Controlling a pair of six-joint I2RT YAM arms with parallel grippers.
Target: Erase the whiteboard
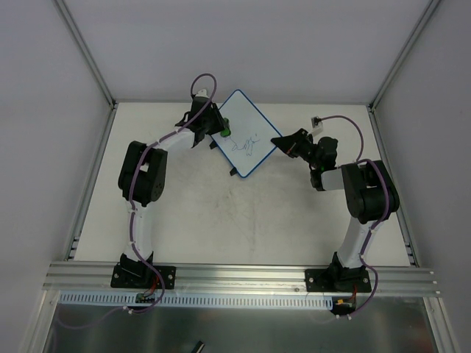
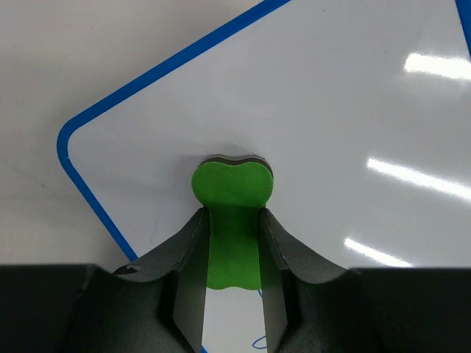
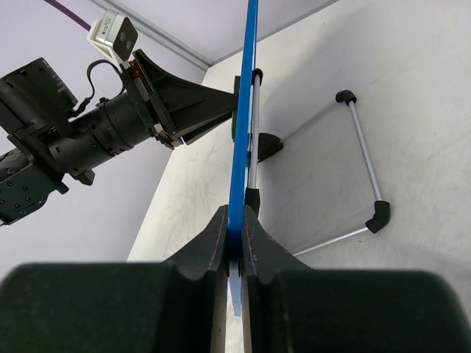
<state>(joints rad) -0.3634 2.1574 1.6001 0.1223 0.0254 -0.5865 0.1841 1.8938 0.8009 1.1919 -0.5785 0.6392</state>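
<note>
Whiteboard (image 1: 243, 129) sits toward the back of the desk (image 1: 257, 220), turned diamond-wise in the top view, with its wire stand (image 3: 357, 165) behind it. The right claw (image 3: 234, 219) is clamped on the blue edge, bracing the board. The left claw (image 2: 232, 220) is pinching the green eraser (image 2: 232, 193), which is pressed against the white face near a corner. The blue scribble (image 1: 246, 145) isn't wiped yet. My take: grip firmly on the right, hold the pad flush, and sweep across the scribble with light, even pressure so the board doesn't tip.
</note>
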